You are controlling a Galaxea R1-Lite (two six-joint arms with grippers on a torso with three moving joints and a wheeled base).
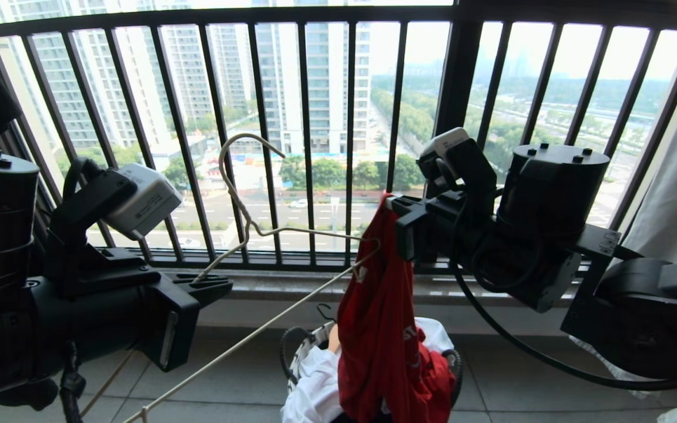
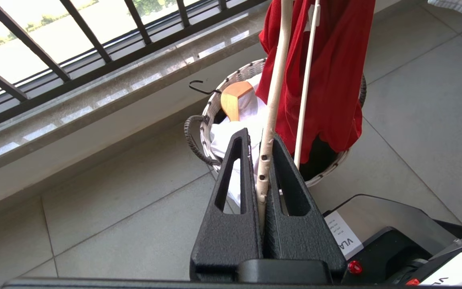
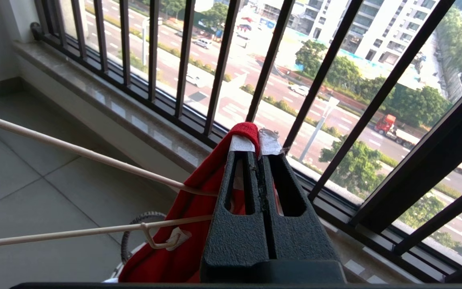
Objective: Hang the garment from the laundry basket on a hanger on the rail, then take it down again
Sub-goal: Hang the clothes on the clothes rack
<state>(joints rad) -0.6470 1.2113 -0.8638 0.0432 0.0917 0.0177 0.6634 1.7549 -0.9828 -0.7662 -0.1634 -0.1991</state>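
The laundry basket (image 1: 291,352) is half hidden behind the red garment (image 1: 379,329), which the right gripper (image 3: 257,141) pinches at its collar. The head and left wrist views show the left gripper (image 2: 261,136) clamped on the hanger (image 1: 244,220).

We face a black barred window railing (image 1: 309,135) from nine to three o'clock, bright daylit towers beyond; a stone sill (image 1: 291,282) and grey floor tiles (image 1: 227,382) lie below.
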